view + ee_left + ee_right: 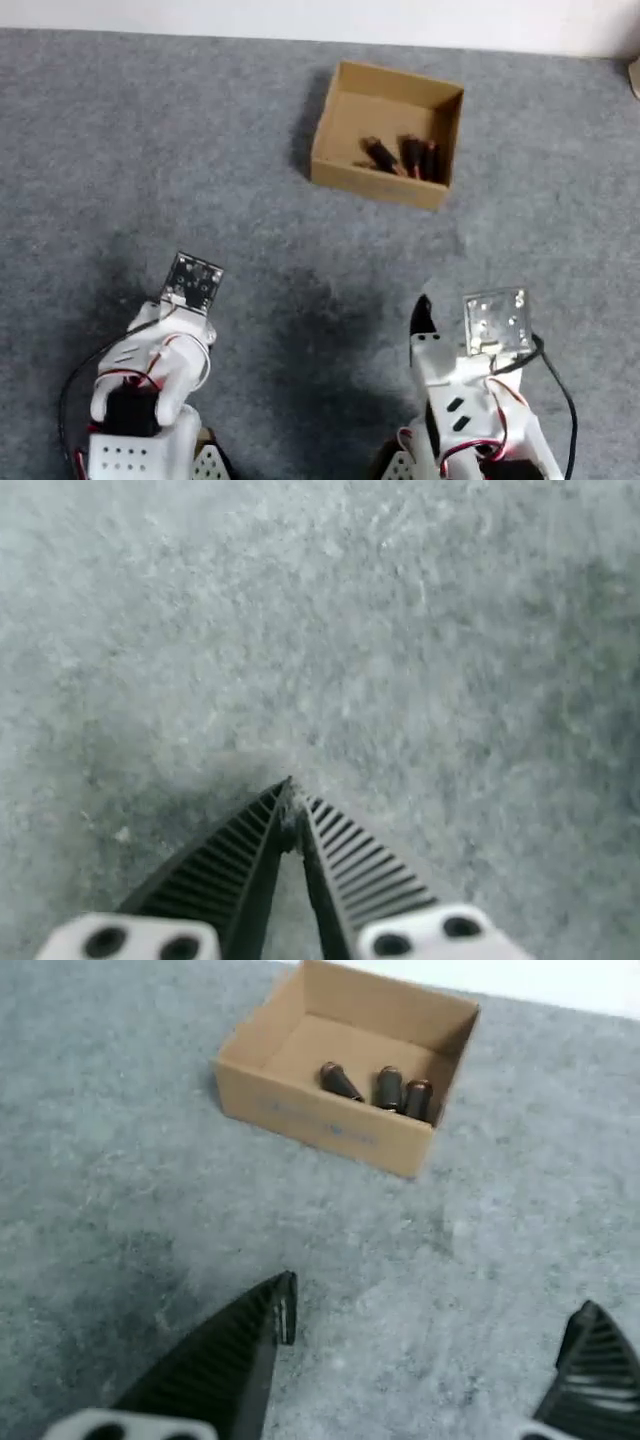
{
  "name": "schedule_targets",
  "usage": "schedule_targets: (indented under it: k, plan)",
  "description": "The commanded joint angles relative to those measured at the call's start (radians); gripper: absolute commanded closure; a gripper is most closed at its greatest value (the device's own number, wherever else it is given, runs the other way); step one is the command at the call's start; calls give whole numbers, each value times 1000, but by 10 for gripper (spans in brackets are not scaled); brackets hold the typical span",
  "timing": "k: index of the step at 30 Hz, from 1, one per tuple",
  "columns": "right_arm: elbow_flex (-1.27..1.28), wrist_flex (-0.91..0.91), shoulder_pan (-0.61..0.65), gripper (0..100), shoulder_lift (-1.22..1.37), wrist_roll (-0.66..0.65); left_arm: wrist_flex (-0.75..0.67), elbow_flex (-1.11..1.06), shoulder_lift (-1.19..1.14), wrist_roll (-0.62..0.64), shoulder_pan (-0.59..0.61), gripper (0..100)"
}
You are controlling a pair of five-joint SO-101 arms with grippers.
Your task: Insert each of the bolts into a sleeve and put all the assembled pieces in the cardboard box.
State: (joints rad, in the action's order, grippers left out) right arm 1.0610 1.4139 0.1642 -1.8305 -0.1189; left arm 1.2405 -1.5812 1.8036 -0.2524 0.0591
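At the near edge of the grey, felt-covered table [200, 150], your 2 white arms [150, 380] sit side by side. Your left gripper [292, 815] hangs low over bare felt on the left side of that near edge. Its 2 black ribbed fingers [235, 865] are pressed together at the tips, with nothing between them.

Your right gripper [438, 1295] is on the right side of the near edge, also above bare felt. Its jaws stand wide apart and hold nothing. It faces the far edge.

Further out, well apart from both grippers, the open brown cardboard box [380, 185] rests on the felt close to the table's far edge, roughly midway along it and slightly to the right. You see it from the right wrist too [320, 1125].

Inside it, 3 dark, stubby assembled pieces [405, 155] lie on the box floor in a loose row [385, 1085], just beside one another and toward the right-hand wall. You cannot tell bolt from sleeve on any of them.
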Motion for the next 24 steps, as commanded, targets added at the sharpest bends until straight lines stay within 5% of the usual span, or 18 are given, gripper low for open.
schedule_targets:
  k: [1, 7, 19, 24]
  plan:
    - [51, -47, -105, 627, -4, 6, -44, -120, 1, -2, 10, 990]
    - [328, -209, -295, 627, -5, 12, -43, -114, 15, 0, 99, 990]
    - [570, -213, -286, 627, -5, 127, -41, -114, 15, 2, 113, 991]
    - [611, -194, -283, 627, -5, 61, -41, -114, 15, 2, 113, 991]
